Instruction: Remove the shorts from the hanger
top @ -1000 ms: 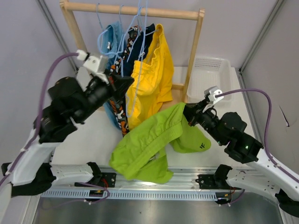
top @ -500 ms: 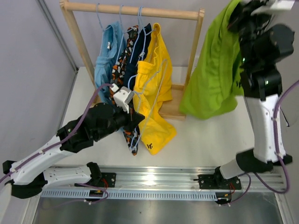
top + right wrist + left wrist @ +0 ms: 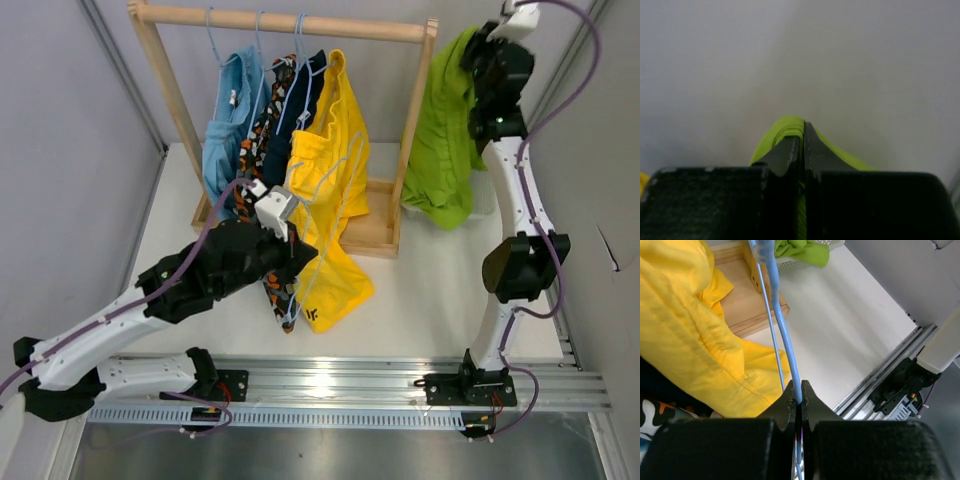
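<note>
Lime shorts (image 3: 440,150) hang off R gripper (image 3: 801,143); L gripper (image 3: 800,392) on hanger (image 3: 782,327).

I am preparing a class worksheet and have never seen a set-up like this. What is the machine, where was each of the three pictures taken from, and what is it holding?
These are two robot arms bolted to a table edge, each ending in a two-finger gripper. The wide picture comes from a camera above and behind the arms. The other two come from cameras on the wrists, looking along the fingers. On the white table stands a wooden rack with light blue shorts, camouflage shorts, navy shorts and yellow shorts hanging from it. The yellow pair's lower end rests on the table. The left gripper is shut on a light blue hanger. The right gripper is shut on lime green shorts, held high beside the rack.
</note>
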Motion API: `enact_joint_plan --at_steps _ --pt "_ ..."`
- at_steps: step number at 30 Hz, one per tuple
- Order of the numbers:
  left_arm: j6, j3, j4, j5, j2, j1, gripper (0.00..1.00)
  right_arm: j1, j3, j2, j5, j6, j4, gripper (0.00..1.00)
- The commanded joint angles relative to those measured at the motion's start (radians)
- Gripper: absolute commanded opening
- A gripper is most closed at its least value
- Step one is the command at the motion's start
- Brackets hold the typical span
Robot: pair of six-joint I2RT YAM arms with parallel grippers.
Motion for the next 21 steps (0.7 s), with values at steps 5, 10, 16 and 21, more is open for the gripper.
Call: enact_joint_plan --at_steps 5,10,16,21 --pt "0.07 0.217 0.0 -0.043 0.208 -0.003 0.0 -0.018 -0.662 -0.244 0.119 0.143 0.17 0.44" --pt "0.129 0.565 -0.14 -0.054 0.475 0.063 0.0 -0.017 -0.938 -0.488 0.221 0.281 -0.051 0.79" --pt "0.196 0.943 -0.234 -0.088 0.725 0.149 0.0 0.002 -1.267 -0.872 0.166 0.271 -0.068 0.84" --pt "0.224 1.3 -0.306 -0.084 0.971 0.23 0.0 0.005 -1.376 -1.164 0.094 0.29 -0.232 0.84"
